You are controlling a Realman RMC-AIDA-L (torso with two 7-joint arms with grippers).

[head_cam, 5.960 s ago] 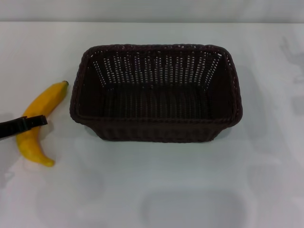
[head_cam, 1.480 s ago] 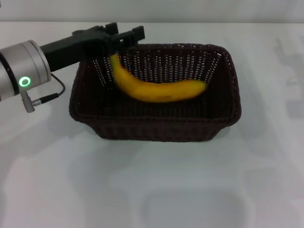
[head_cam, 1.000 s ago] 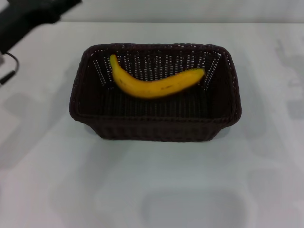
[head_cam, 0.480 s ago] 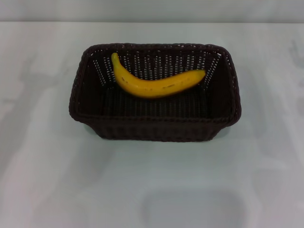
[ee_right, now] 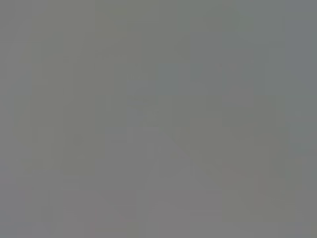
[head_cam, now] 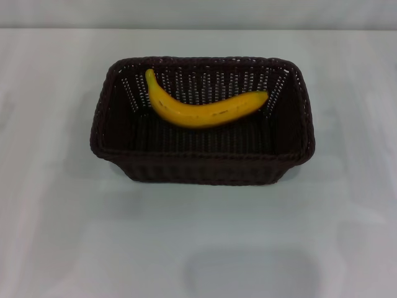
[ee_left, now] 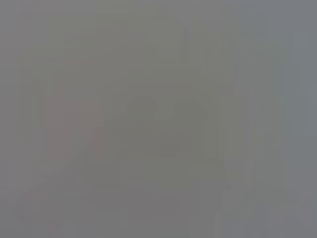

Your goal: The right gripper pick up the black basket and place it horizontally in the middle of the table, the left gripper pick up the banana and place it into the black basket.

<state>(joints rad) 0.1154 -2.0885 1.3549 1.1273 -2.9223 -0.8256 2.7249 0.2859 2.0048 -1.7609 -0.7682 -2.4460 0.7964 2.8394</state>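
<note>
The black basket (head_cam: pixel 203 121) sits in the upper middle of the head view on the white table (head_cam: pixel 198 242), its long side running left to right across the frame, open side up and level. The banana (head_cam: pixel 201 105) lies inside it, against the far wall, long axis following the basket's long side, stem end raised toward the upper left corner and the other end resting near the right wall. Neither the left gripper nor the right gripper appears in the head view, and both wrist views show only a featureless grey field, so whether either claw is apart or together cannot be told. With no claw in sight, no bearing from claw to banana or basket can be given, nor can it be judged which arm is nearer. Judged from how things lie, both parts of the task appear complete: basket set crosswise mid-table, banana contained. No further grasp seems called for.
</note>
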